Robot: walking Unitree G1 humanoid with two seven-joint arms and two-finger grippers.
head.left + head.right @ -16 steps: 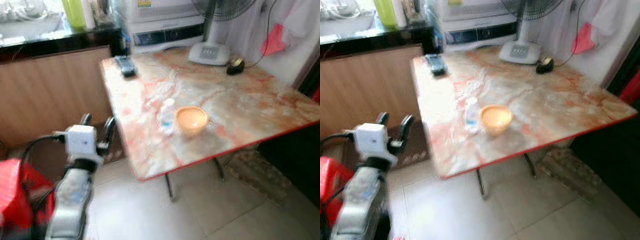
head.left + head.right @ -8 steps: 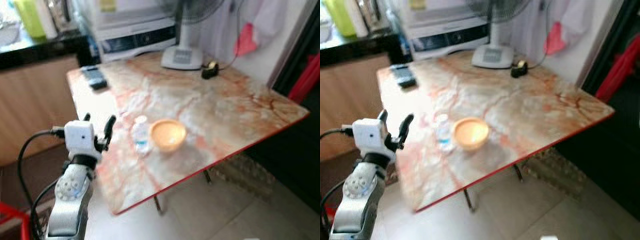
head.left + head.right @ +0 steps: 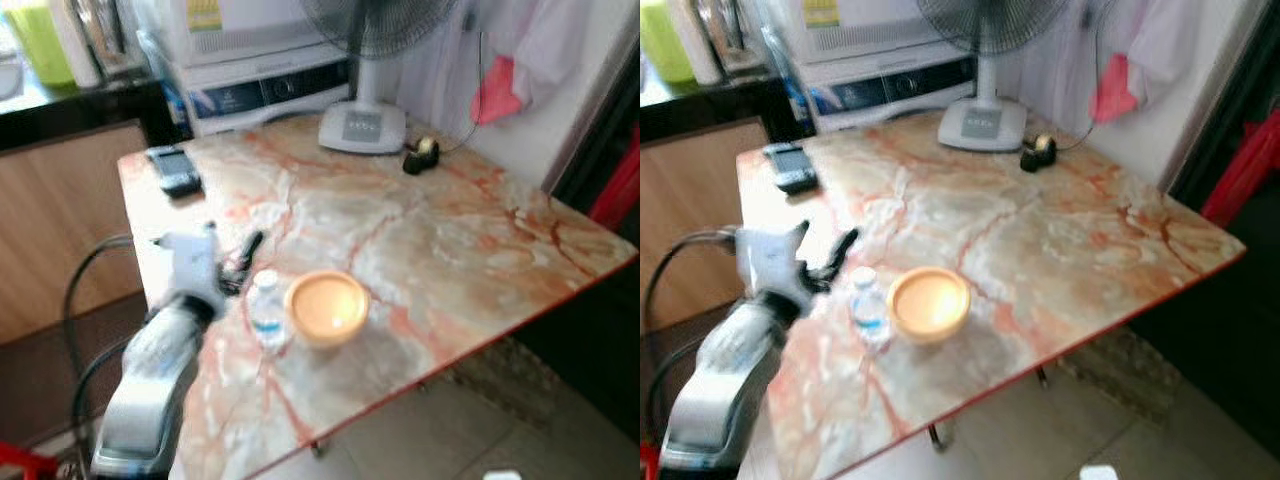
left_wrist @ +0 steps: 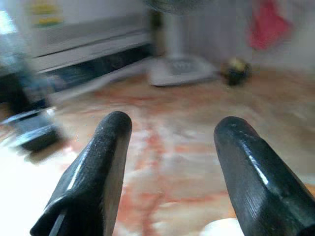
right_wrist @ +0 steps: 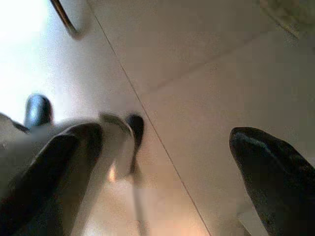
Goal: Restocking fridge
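left tool (image 3: 238, 258) has moved in over the marble worktop (image 3: 450, 240), fingers spread, empty, just beside the small water bottle (image 3: 266, 309) next to the orange bowl (image 3: 326, 307); pickup looks imminent. right tool (image 5: 162, 162) hangs spread above the floor.

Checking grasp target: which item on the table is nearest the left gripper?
The small clear water bottle, standing just right of and below the open left gripper. The orange bowl sits beside it, farther off; the phone and fan base are at the far edge.
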